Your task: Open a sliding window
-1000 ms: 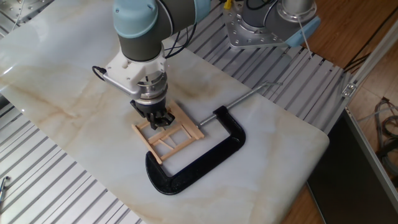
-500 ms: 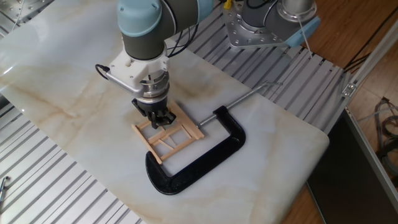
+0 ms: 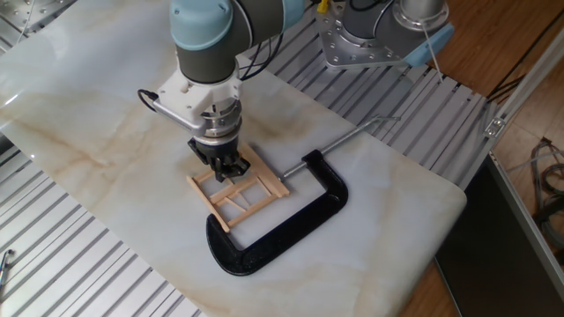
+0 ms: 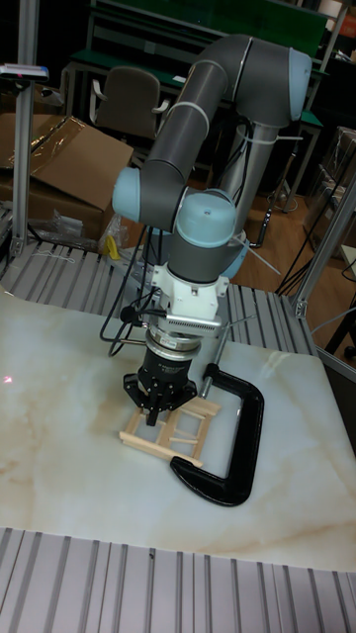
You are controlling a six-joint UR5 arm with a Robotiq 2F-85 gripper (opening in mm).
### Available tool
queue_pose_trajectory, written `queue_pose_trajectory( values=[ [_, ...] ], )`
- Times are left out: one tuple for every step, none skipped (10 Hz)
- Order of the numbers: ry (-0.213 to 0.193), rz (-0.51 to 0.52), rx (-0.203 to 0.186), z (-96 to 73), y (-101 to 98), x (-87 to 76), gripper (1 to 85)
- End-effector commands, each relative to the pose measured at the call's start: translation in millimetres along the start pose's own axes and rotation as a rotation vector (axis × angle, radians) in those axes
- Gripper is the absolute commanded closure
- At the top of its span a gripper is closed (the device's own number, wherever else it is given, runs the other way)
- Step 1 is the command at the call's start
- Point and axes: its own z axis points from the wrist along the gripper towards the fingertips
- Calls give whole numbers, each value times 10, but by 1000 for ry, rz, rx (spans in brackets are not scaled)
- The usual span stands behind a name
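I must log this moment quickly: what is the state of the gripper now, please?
Gripper: down at the small pale light-wood sliding window; shut, whether or not gripping it cannot be told.

Count: 1 window (image 3: 236, 195) w/ 4 panes, 1 C-clamp (image 3: 291, 220), 1 gripper (image 3: 226, 167), 1 marble slab (image 3: 106, 132).

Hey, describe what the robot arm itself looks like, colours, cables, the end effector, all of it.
The arm is made of thick grey tubular links with pale blue caps on the joints. Its wrist ends in a white block and a ribbed silver ring, with a thin black cable looping out at the side. Below sits a small black end effector. No markings can be read on it.
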Motion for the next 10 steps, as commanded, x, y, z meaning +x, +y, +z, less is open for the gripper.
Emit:
queue_pose_trajectory(
  values=[
    [-1, 11, -18, -28, 17, 18, 850],
    [1, 12, -18, -28, 14, 23, 850],
    [1, 14, -20, -24, 24, 28, 850],
    [-2, 20, -19, -11, 53, 35, 850],
    [-9, 25, -21, 7, 83, 39, 850],
    [-15, 21, -26, 18, 84, 43, 850],
    [-14, 17, -29, 12, 73, 58, 850],
    [-11, 17, -30, -9, 72, 73, 850],
    [-8, 17, -30, -30, 72, 85, 850],
    [-5, 18, -33, -41, 76, 95, 850]
  ],
)
